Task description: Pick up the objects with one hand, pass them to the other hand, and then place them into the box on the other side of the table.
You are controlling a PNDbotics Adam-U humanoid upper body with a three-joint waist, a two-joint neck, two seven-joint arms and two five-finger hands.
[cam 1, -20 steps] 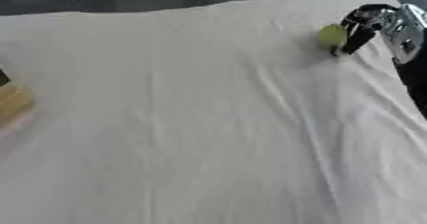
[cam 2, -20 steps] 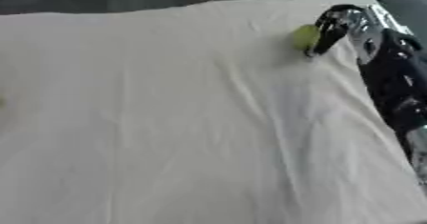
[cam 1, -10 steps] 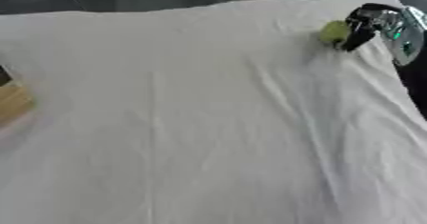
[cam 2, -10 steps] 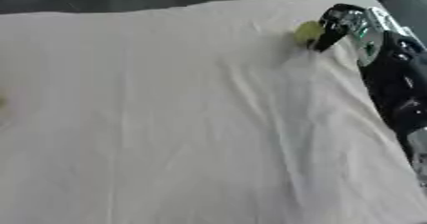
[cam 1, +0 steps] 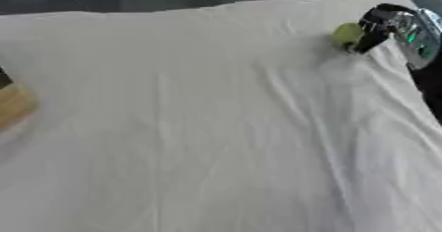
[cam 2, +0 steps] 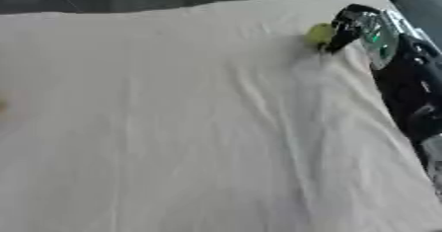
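A small yellow-green round object lies on the white cloth near the table's far right edge. My right hand comes in from the right and sits over it, dark fingers curled down against the object's right side. The object's left half shows; the rest is hidden behind the fingers. At the left edge, a corner of the wooden box shows in the left eye view. My left hand appears in neither view.
A wrinkled white cloth covers the whole table. My black right forearm runs along the table's right edge. Dark floor lies beyond the far edge.
The right hand and the yellow-green object have stayed in about the same place; the fingers have closed in around the object.
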